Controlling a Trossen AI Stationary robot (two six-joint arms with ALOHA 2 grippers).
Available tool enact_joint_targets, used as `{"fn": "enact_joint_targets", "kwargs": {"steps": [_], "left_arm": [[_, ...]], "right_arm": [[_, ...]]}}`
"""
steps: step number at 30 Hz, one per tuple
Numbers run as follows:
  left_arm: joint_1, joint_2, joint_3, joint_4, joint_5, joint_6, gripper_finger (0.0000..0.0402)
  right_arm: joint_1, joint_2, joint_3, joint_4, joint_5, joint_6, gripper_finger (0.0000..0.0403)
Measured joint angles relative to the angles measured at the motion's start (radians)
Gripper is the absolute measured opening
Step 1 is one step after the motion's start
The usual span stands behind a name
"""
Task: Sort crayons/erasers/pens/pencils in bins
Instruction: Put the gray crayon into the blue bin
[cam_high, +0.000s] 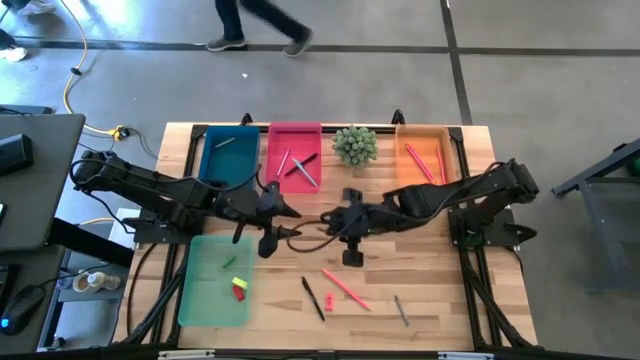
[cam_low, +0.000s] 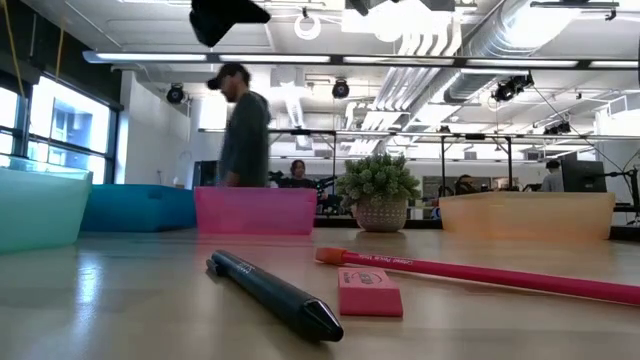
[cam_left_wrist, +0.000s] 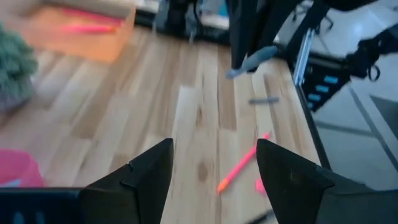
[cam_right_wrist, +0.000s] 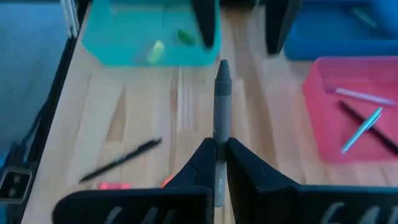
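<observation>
My right gripper (cam_right_wrist: 219, 148) hangs above the table's middle, shut on a grey crayon (cam_right_wrist: 221, 93) whose tip points toward the table's left. My left gripper (cam_left_wrist: 214, 165) is open just left of it, and its two fingers (cam_right_wrist: 205, 25) stand on either side of the line past the crayon's tip, holding nothing. The pale-green bin (cam_high: 200, 300) holds a red eraser (cam_high: 239, 291), a green one (cam_right_wrist: 185, 37) and a yellow one (cam_right_wrist: 155, 51). On the bare wood lie a black pen (cam_high: 313, 298), a pink pencil (cam_high: 345, 288), another red eraser (cam_high: 328, 300) and a grey crayon (cam_high: 400, 310). My right gripper pinches the grey crayon's rear part (cam_right_wrist: 219, 134) between its two fingers. The crayon runs along the fingers and sticks out well past their tips. The fingers come slanting down from the table's right. The crayon is lifted clear of the table.
The teal-blue bin (cam_high: 228, 160), the pink bin (cam_high: 294, 135) with pens, a small potted plant (cam_high: 354, 145) and the orange bin (cam_high: 425, 135) with pink sticks line the far edge. A person walks behind the table (cam_low: 243, 125).
</observation>
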Motion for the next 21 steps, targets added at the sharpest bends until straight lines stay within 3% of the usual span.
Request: {"fn": "enact_joint_targets", "kwargs": {"steps": [8, 15, 21], "left_arm": [[0.000, 0.000, 0.000, 0.155, -0.013, 0.063, 0.0217], [0.000, 0.000, 0.000, 0.269, -0.123, 0.072, 0.0217], [0.000, 0.000, 0.000, 0.373, -0.139, 0.120, 0.0216]], "right_arm": [[-0.058, 0.000, 0.100, 0.005, -0.007, -0.007, 0.0003], [-0.081, -0.001, 0.173, 0.004, -0.027, -0.007, 0.0003], [-0.103, -0.001, 0.183, 0.000, -0.028, -0.007, 0.0003]]}}
